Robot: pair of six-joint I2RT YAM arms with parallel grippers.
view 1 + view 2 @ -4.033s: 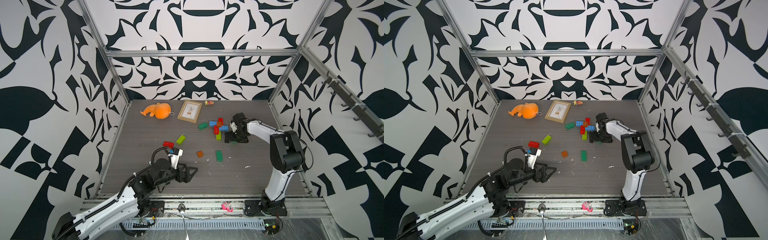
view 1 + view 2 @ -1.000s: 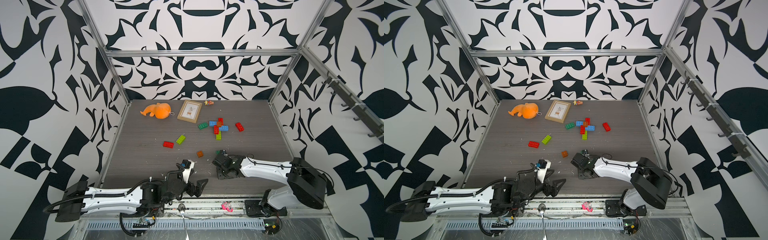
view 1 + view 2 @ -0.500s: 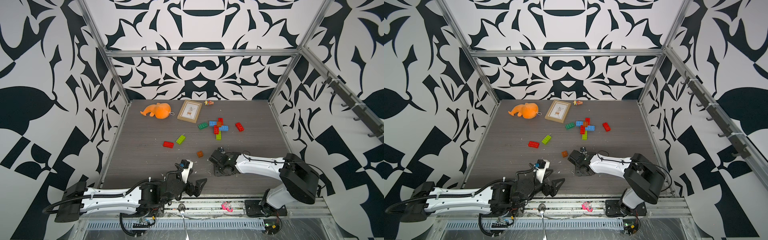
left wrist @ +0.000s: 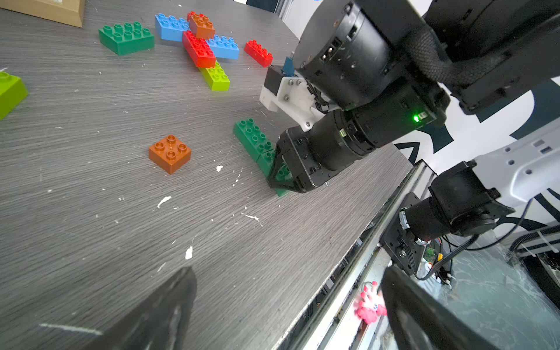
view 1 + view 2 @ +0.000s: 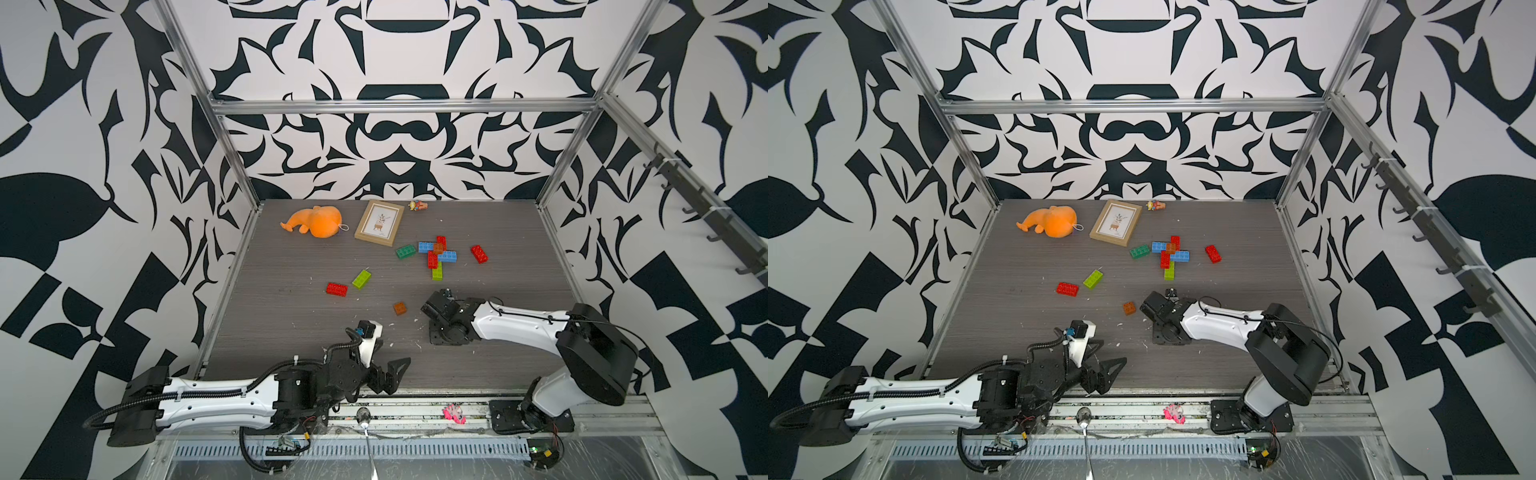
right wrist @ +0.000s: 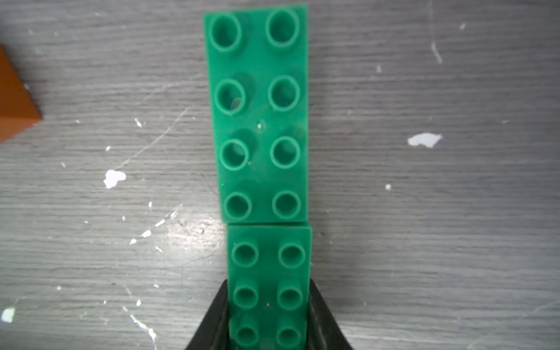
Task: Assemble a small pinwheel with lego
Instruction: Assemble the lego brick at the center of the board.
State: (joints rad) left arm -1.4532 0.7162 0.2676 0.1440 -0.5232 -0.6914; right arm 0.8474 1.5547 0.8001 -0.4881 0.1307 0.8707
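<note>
I have the right gripper (image 6: 269,298) low over the near part of the surface (image 5: 282,328); its fingers (image 6: 322,324) are pinching the long sides of a dark green brick (image 6: 269,266); that brick sits studs up and, in the left wrist view, looks to rest on the surface. A second dark green brick (image 6: 259,115) lies end to end with it, touching, in one straight line beyond the fingertips; I cannot tell whether the two are joined or only butted together. A loose orange-brown square (image 5: 400,308) sits near that gripper, apart from both green bricks. My left gripper (image 5: 390,374) lies low at the near edge of the surface; its fingers are spread wide with nothing between them.

Farther back is the part-built cross (image 5: 437,254): blue bricks (image 5: 424,247) out to the sides; two red bricks (image 5: 432,260), one to the back and one to the front; a lime brick (image 5: 437,273) at its near end; an orange-brown cap (image 5: 437,248) on the middle. A third dark green brick (image 5: 405,251) lies just beside one blue arm; a lone red brick (image 5: 478,254) lies on the other side. Well apart, toward the left wall, another lime brick (image 5: 362,279) lies next to another red brick (image 5: 336,289). At the back I see an orange plush toy (image 5: 318,221) and a picture frame (image 5: 379,222).
</note>
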